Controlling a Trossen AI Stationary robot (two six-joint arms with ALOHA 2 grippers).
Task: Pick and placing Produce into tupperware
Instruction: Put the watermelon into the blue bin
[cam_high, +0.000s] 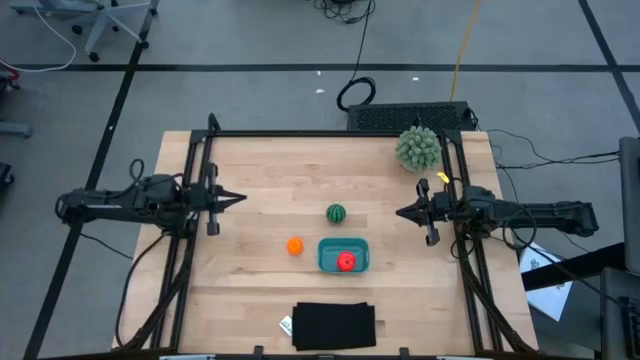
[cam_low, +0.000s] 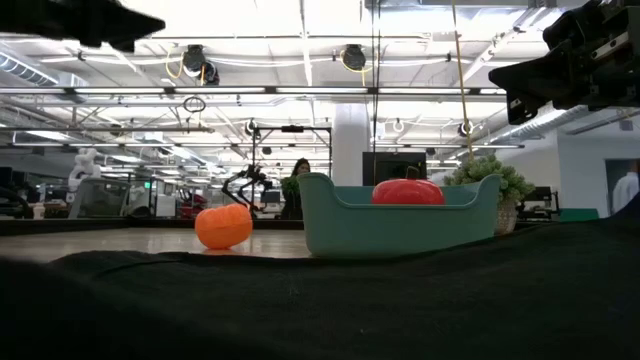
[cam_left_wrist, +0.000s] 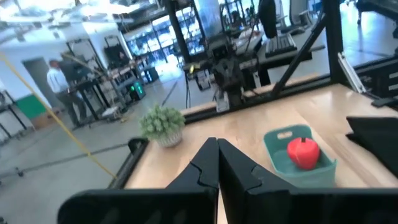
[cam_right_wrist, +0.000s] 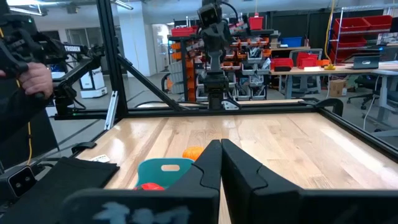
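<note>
The teal tupperware (cam_high: 343, 255) sits on the table's near middle, with the red tomato (cam_high: 346, 262) resting inside it; both show in the low view (cam_low: 400, 225) (cam_low: 408, 192) and the left wrist view (cam_left_wrist: 298, 158) (cam_left_wrist: 303, 152). The orange ball (cam_high: 294, 245) lies on the wood just left of the tupperware. The striped watermelon (cam_high: 336, 213) sits on the wood behind it. My left gripper (cam_high: 240, 198) hovers shut at the table's left side, and my right gripper (cam_high: 400, 213) hovers shut at the right side. Both are well clear of the produce.
A pale-green spiky ball (cam_high: 418, 148) stands at the far right corner. A black flat rectangle (cam_high: 334, 326) lies at the near edge, with a small white tag (cam_high: 286, 324) beside it. Bare wood lies between the arms. A person shows in the room in the right wrist view.
</note>
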